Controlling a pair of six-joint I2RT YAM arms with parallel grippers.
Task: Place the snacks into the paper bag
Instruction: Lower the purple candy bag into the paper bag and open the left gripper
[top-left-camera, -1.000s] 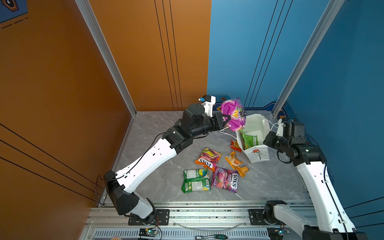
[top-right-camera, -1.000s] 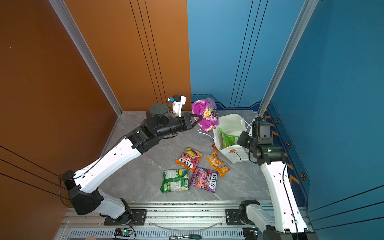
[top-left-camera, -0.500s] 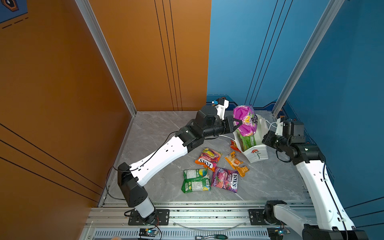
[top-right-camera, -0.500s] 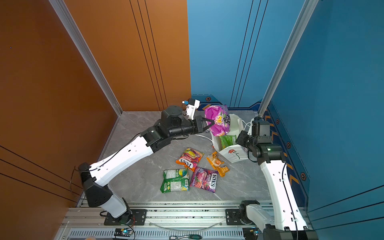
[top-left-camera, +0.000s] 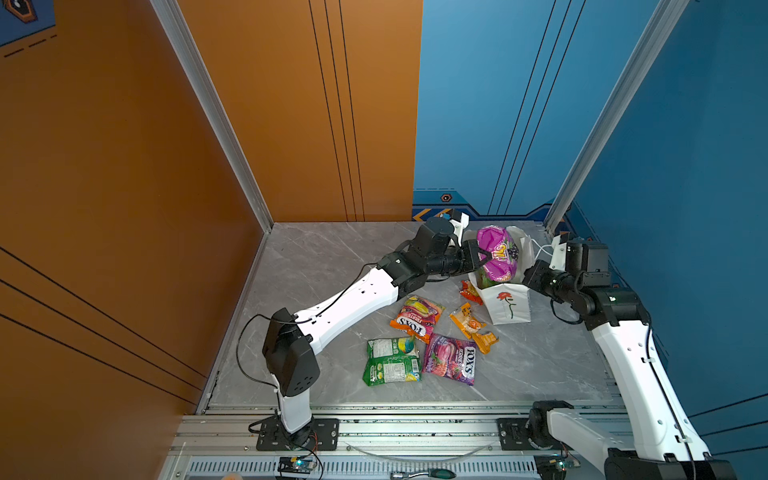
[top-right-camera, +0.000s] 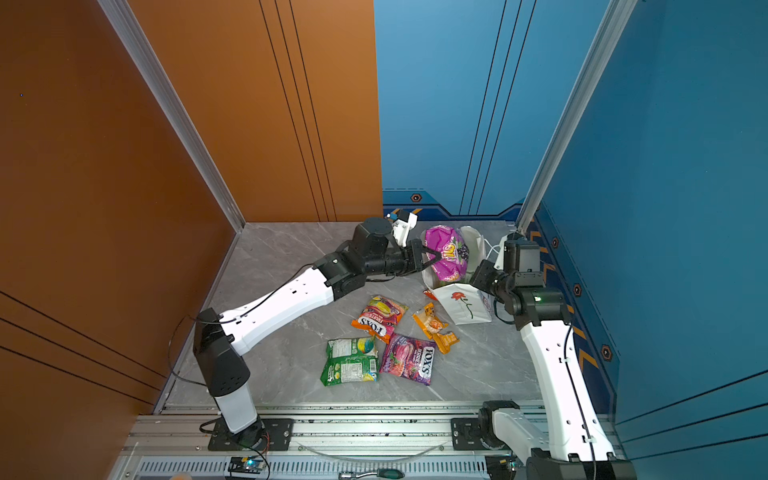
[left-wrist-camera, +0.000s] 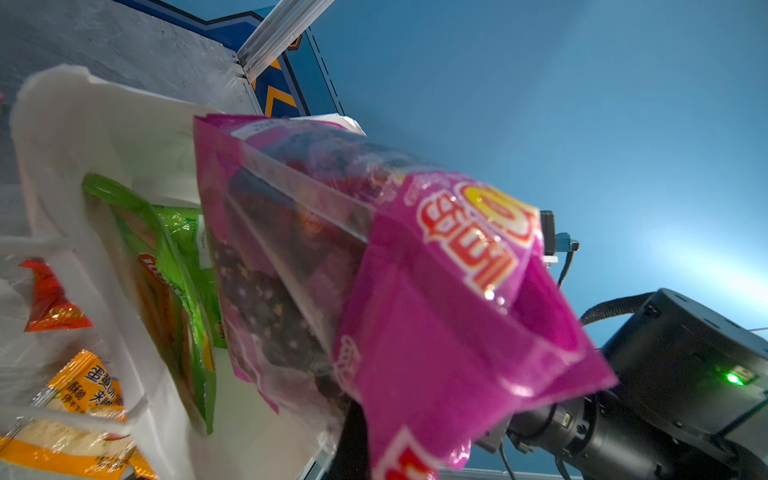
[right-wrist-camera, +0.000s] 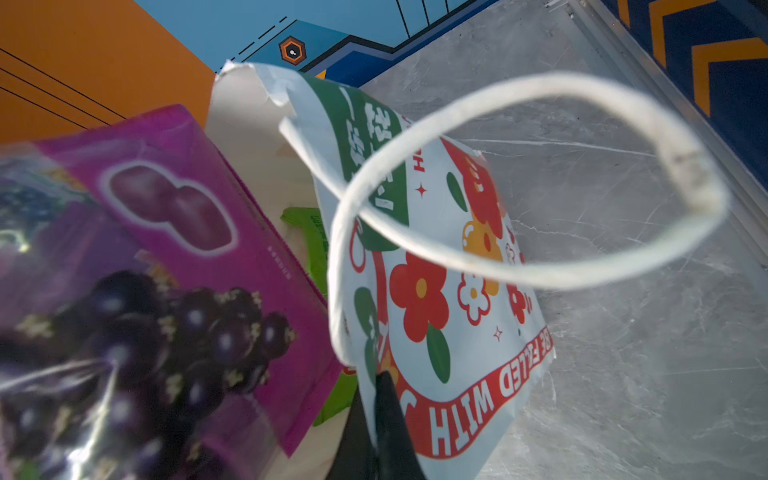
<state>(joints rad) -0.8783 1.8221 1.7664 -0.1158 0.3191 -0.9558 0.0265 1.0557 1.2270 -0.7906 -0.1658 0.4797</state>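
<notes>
Both top views are bright and sharp, evenly lit from above. The arms (top-left-camera: 353, 299) cast only faint, soft shadows on the table (top-left-camera: 324, 266), and the orange wall (top-left-camera: 104, 249) darkens toward the lower left. In the left wrist view a pale glow spreads over the blue wall (left-wrist-camera: 685, 257). The purple packet (left-wrist-camera: 436, 291) is glossy with glare. In the right wrist view it is blurred near the lens, and the cord handle (right-wrist-camera: 540, 270) is soft.

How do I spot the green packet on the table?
Find the white paper bag with the red flower. Of everything lying on the table around it, the green packet lies farthest away. Its neighbours are a purple packet and an orange packet.
</notes>
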